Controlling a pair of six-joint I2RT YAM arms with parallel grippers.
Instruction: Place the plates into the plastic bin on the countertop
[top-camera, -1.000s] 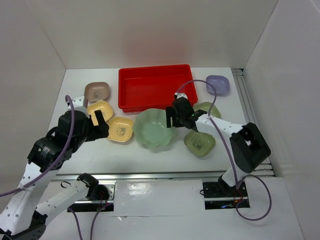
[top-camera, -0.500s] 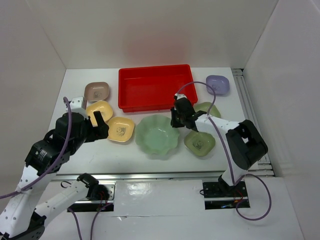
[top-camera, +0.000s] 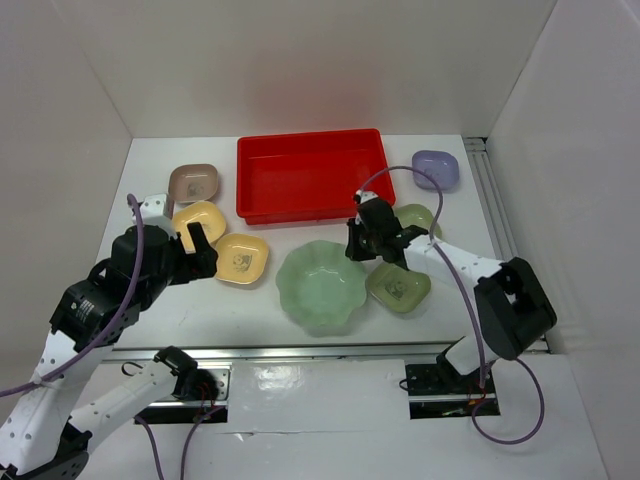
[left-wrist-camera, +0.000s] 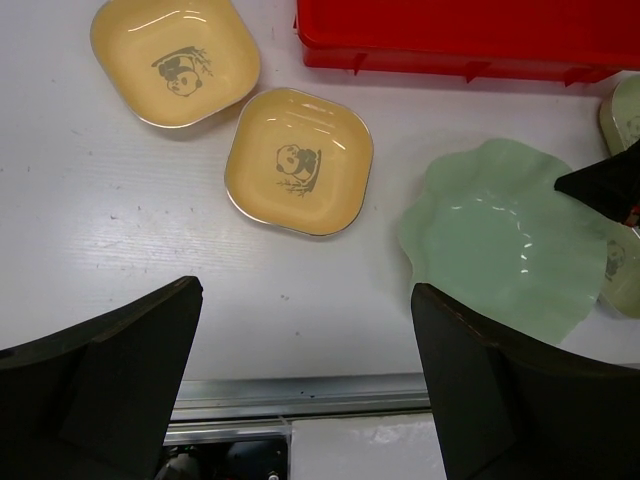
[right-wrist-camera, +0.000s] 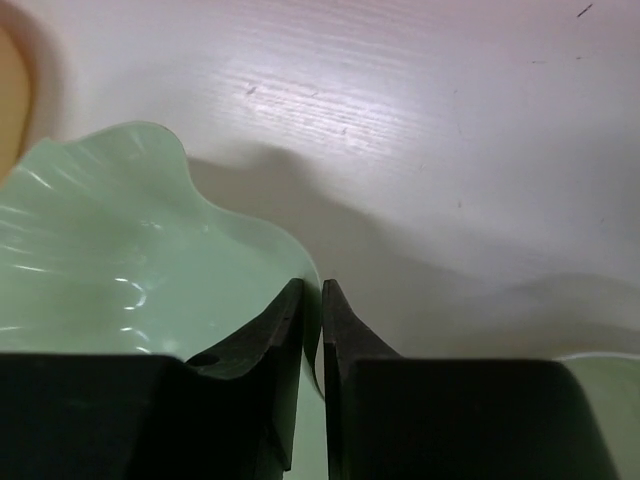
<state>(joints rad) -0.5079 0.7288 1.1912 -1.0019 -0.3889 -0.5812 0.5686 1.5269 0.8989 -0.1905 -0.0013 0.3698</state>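
White countertop: carries every item and lies under both grippers.

Red bin: holds no dish. It sits beyond the right gripper and slightly to its left, and well beyond and to the right of the left gripper.

Large pale green scalloped dish: outside the bin. The right gripper's two fingers, almost touching, clamp its far right rim. The bowl spreads from that gripper to the left and toward the arm bases. Whether it is lifted off the surface cannot be told.

Small dishes, all outside the bin:
- Nearer yellow dish: just ahead of the left gripper, whose jaws stand wide apart with nothing between them.
- Farther yellow dish: ahead of that gripper and to its left.
- Brownish-pink dish: beyond the left gripper, beside the bin's left end.
- First small green dish: just right of the right gripper on the near side, against the large dish's rim.
- Second small green dish: right of that gripper on the far side, partly hidden by the arm.
- Lavender dish: farther beyond and to the right, beside the bin's right end.
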